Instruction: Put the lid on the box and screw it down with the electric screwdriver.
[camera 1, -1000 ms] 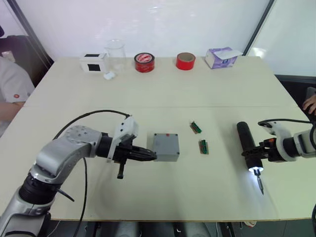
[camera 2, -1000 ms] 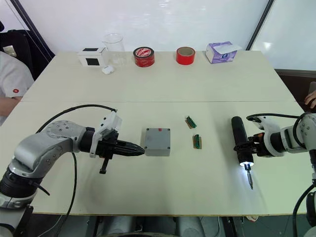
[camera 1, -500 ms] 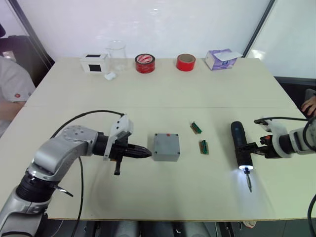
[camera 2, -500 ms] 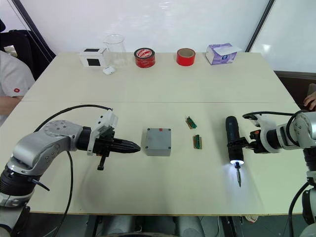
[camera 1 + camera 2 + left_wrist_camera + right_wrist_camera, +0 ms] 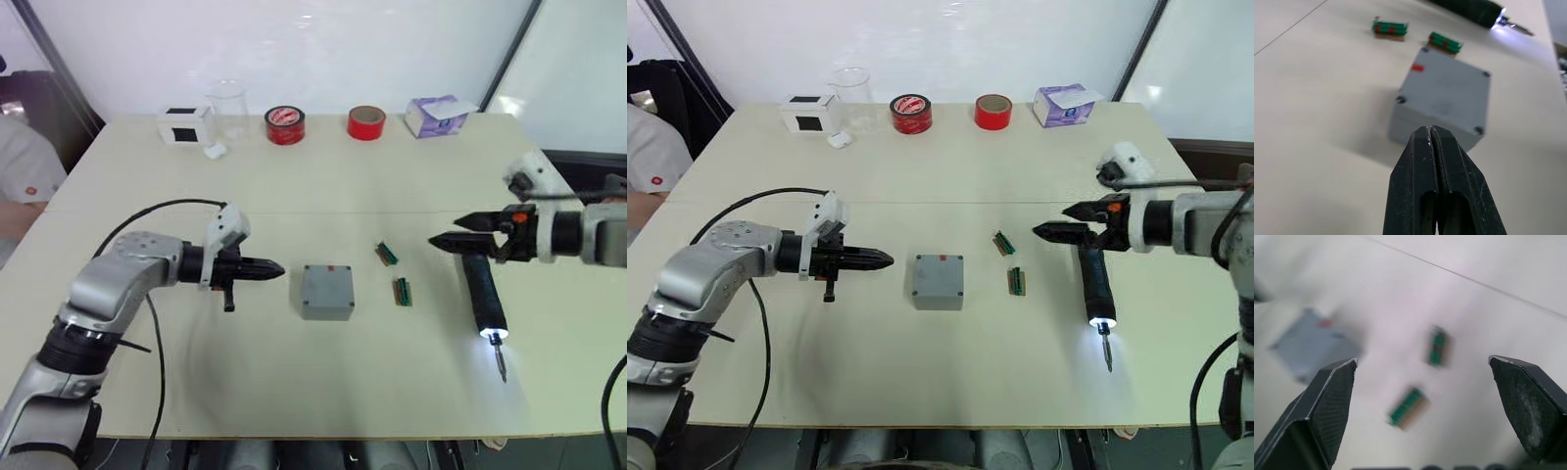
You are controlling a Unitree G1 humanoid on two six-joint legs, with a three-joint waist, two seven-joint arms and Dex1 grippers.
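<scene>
The grey box [image 5: 327, 297] stands mid-table with the lid [image 5: 1449, 88] sitting on top, its red mark [image 5: 1418, 68] facing up. My left gripper [image 5: 276, 266] is shut and empty, pointing at the box from a short way to its left without touching it. The electric screwdriver [image 5: 484, 292] lies flat on the table at the right, with its tip light [image 5: 493, 336] glowing toward the front edge. My right gripper [image 5: 443, 239] hovers open just behind the screwdriver's rear end, holding nothing. In the right wrist view its fingers [image 5: 1332, 396] stand wide apart.
Two small green parts [image 5: 389, 254] [image 5: 403, 291] lie between box and screwdriver. Along the far edge stand a white box with black face [image 5: 184, 125], a glass beaker [image 5: 228, 100], two red tape rolls [image 5: 285, 124] [image 5: 365, 122] and a purple-white carton [image 5: 438, 115]. A person's sleeve [image 5: 22, 171] is at the left.
My right gripper has let go of the screwdriver, opened and lifted back and leftward; the screwdriver now lies on the table. My left gripper has drawn back left from the box.
</scene>
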